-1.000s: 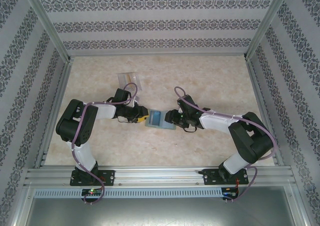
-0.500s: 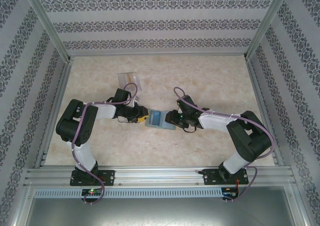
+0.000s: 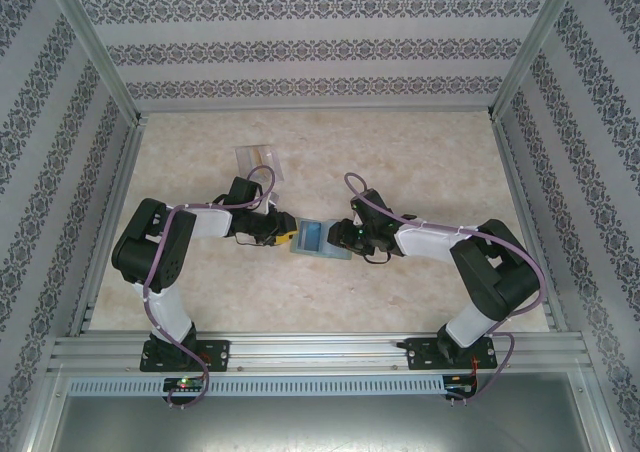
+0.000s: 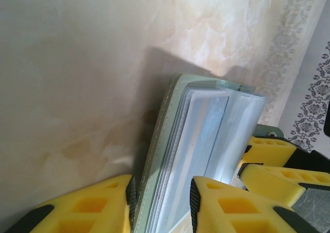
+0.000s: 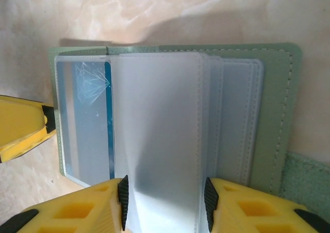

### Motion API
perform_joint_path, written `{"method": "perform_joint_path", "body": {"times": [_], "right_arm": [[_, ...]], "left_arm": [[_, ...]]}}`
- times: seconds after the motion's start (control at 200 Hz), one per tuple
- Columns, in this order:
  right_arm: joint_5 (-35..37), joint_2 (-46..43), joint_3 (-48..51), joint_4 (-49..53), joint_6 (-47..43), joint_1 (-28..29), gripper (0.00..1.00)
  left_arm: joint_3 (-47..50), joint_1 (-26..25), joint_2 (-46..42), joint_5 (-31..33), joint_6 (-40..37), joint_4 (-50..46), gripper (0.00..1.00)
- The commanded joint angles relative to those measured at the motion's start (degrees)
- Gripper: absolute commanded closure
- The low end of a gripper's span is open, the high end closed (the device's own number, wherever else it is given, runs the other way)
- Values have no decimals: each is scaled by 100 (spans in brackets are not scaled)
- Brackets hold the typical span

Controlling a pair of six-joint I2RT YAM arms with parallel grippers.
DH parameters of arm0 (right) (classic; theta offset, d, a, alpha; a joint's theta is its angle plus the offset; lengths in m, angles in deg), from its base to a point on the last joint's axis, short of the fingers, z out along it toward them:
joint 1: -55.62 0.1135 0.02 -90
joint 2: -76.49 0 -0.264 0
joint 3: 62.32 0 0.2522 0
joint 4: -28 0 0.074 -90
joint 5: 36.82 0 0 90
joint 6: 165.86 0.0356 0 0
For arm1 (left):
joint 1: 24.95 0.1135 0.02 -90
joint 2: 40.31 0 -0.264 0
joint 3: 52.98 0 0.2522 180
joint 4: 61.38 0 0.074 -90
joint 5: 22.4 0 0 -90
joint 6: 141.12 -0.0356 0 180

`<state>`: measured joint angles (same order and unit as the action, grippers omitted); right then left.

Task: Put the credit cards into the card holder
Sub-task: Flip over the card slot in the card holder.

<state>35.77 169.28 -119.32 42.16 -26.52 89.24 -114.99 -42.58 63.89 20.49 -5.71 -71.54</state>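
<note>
The card holder (image 3: pixel 318 240) lies open on the surface (image 3: pixel 400 162), directly between the two tools. The left tool (image 3: pixel 283 234) is part open at its near edge. In the left wrist view the left tool (image 4: pixel 161 192) has one pad on the grey-green cover (image 4: pixel 159 140) and the other on the stack of clear pockets, so it pins that side in place. The right tool (image 3: pixel 345 238) comes in from the opposite edge. In its own view the right tool (image 5: pixel 164 192) has a clear sleeve (image 5: pixel 160 114) between its pads, touching both of them. I read this as a light grip on that one leaf, lifted off the pockets beneath.

Ahead and to the left of the right tool's fingertips, a bluish card (image 5: pixel 82 135) sits inside a pocket, close to the left tool's finger (image 5: pixel 20 130). Its long edge lines up with the pocket seam, so it looks fully seated.

The step in hand seems to be leafing through the pockets to check or open one of them.

The next move calls for the left tool to let go and move away while the right tool stays down on the card holder. The sleeve is thin and springy. A hard pull could drag the whole card holder across the surface, or flip the leaf back over the card.
</note>
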Motion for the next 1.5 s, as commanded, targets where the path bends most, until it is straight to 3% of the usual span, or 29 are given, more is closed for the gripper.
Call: {"method": "perform_joint_path", "body": {"times": [0.0, 0.605, 0.824, 1.014, 1.294, 1.494], "right_arm": [[-112, -11, -132, -158, -5, 65, 52], [-289, -38, -381, -198, -110, 194, 47], [-321, 294, -701, -386, -31, 344, 46], [-335, 670, -1147, -392, -42, 546, 46], [-354, 1102, -1585, -398, -37, 786, 46], [-118, 411, -1187, -198, -226, 547, 46]], "left_arm": [[-16, -49, 22, 0, -23, 9, 65], [-28, -40, -23, 23, 12, 3, 63], [-29, 180, -286, 156, -32, -201, 44], [87, 579, -682, 296, -82, -434, 39], [314, 1199, -1340, 1042, 21, -1126, 38], [-139, 1249, -1624, 1501, -500, -1939, 38]]}}
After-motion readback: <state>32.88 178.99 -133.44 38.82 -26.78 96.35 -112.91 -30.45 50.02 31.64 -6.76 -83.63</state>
